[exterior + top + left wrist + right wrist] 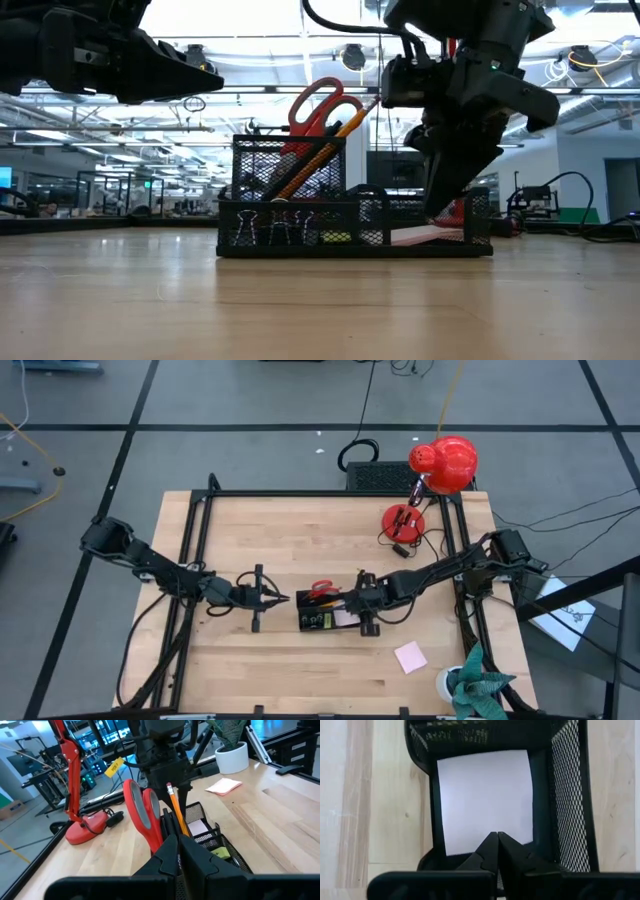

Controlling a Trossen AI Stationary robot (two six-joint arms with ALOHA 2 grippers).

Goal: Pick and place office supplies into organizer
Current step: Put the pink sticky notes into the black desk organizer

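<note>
One black mesh organizer at table centre, between the two arms. In it: one pair of red-handled scissors standing handles up, one orange pencil leaning beside them, dark pens alongside but too crowded to count, a few small binder clips in the low front compartment, one yellow-green bit next to them. One pale sticky pad lies flat in the end compartment. A second pad, pink, sits loose on the wooden table, well apart from the organizer, near a potted plant.

Right gripper hangs straight over the end compartment, tips just above the pale pad, fingers pressed together, nothing between them. Left gripper hovers just beside the organizer's other end, off the table, fingers together too, empty. One red desk lamp at the far edge.
</note>
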